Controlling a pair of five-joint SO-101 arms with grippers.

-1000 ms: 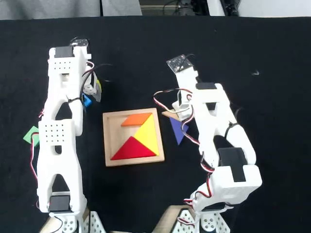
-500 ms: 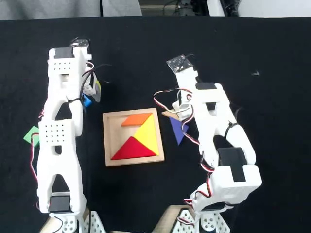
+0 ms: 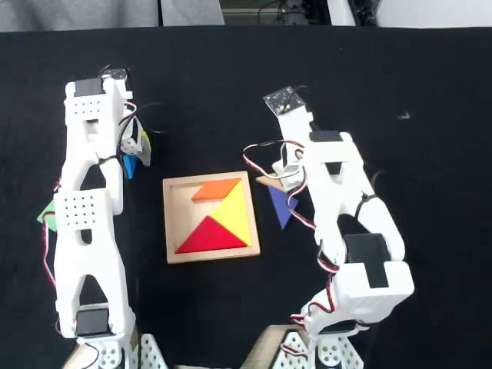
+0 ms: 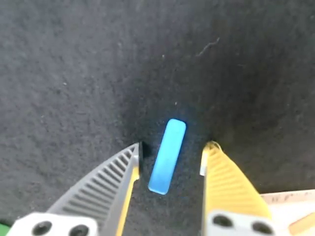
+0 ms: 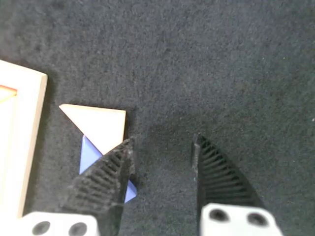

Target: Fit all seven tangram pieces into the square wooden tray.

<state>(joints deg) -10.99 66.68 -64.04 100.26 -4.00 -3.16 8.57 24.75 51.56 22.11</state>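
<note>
The square wooden tray (image 3: 171, 223) holds an orange (image 3: 215, 188), a yellow (image 3: 233, 215) and a red piece (image 3: 206, 237). My left gripper (image 3: 137, 150) hangs left of the tray's far corner. In the left wrist view it (image 4: 172, 147) is open, with a blue piece (image 4: 167, 156) seen edge-on between its fingers and a gap on each side. My right gripper (image 5: 162, 147) is open over bare cloth, just right of a tan triangle (image 5: 98, 123) that overlaps a violet-blue triangle (image 5: 88, 153). Both triangles (image 3: 278, 201) lie beside the tray's right rim (image 5: 30, 137).
A green piece (image 3: 46, 217) peeks out from behind the left arm at the left. The black cloth is bare at the far side and the right side of the table. The right arm's body stands over the near right area.
The left arm has swung a little to the left and the blue piece has shifted with it. The right arm and the tray have not moved.
</note>
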